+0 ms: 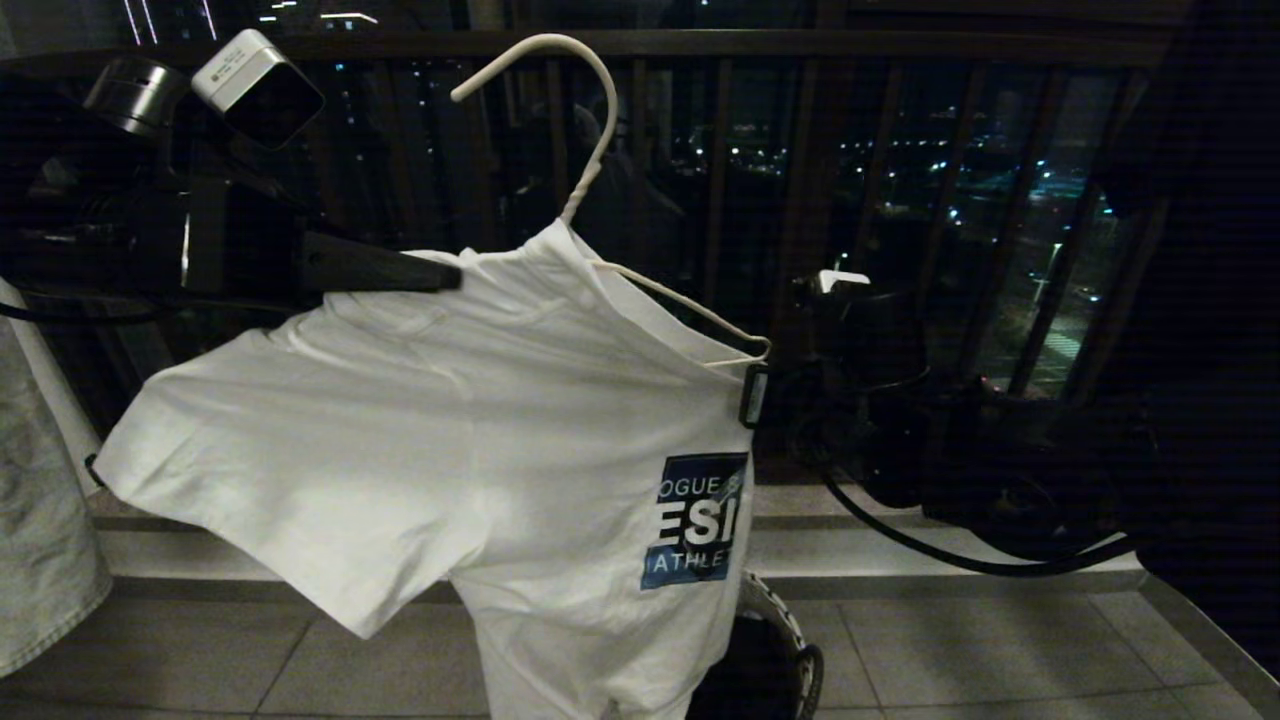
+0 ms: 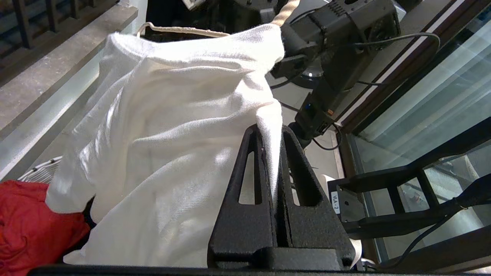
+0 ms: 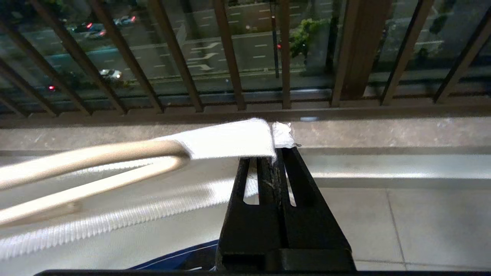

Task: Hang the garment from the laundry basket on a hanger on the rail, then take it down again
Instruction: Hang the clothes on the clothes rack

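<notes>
Grey floor tiles [image 1: 950, 650] and dark balcony railing [image 1: 720, 150] behind; both hands [image 1: 440, 275] [image 1: 752, 398] pinch the garment [image 1: 430, 440]

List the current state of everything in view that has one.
T-shirt: draped on the hanger, held up off the floor.
Hanger: inside the shirt, hook free, on no rail.
Left gripper: shut on shirt shoulder.
Right gripper: shut on collar edge.
Laundry basket: on the floor, partly hidden.

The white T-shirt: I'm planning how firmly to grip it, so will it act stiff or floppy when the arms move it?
Probably floppy: the T-shirt drapes and folds below the hanger. It seems light, since two pinches, left gripper and right gripper, carry it. It may slide off, as one hanger arm is bare.
</notes>
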`<state>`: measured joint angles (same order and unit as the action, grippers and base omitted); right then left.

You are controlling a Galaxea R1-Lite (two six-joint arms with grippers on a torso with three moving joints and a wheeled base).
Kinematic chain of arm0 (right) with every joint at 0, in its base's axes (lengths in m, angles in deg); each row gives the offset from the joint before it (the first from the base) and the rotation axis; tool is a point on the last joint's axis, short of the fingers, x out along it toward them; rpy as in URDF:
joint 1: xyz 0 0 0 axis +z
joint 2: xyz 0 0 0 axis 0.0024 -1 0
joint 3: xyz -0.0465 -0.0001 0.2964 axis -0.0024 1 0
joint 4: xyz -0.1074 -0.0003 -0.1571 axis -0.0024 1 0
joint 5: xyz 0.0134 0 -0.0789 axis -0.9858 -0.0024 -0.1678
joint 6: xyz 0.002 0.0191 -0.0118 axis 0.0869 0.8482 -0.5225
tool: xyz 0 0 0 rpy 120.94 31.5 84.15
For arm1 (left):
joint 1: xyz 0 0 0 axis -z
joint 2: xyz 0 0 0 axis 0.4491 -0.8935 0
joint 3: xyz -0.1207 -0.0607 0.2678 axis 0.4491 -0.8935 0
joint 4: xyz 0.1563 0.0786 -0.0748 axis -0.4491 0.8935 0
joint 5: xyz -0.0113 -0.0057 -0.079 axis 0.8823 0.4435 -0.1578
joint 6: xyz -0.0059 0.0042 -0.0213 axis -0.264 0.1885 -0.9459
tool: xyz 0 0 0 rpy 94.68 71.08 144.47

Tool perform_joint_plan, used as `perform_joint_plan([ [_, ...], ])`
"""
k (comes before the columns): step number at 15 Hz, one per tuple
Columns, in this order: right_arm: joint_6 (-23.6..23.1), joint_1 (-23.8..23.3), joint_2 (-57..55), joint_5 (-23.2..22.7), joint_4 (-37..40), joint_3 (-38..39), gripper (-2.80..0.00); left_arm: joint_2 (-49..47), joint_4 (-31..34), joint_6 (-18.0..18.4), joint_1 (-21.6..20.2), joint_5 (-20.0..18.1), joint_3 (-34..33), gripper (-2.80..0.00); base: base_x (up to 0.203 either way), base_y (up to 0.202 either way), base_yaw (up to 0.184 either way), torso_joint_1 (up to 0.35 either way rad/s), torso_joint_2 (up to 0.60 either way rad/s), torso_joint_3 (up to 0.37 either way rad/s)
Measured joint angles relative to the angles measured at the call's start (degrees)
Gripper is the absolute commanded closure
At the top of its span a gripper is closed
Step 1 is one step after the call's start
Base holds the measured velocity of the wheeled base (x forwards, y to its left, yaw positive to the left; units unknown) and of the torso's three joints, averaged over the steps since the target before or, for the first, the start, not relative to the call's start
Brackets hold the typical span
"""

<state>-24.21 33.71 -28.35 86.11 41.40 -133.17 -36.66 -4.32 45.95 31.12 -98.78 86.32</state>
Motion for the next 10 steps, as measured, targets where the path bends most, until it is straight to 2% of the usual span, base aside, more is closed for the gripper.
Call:
perform_joint_plan([
  [10,-4.36,-3.42,3.64,-1.19,0.14,0.08,0.0,-3.18,0.02,0.2,0.83,0.22,1.28,0.0,0.0,0.0,0.0,0.0,0.0,0.0],
])
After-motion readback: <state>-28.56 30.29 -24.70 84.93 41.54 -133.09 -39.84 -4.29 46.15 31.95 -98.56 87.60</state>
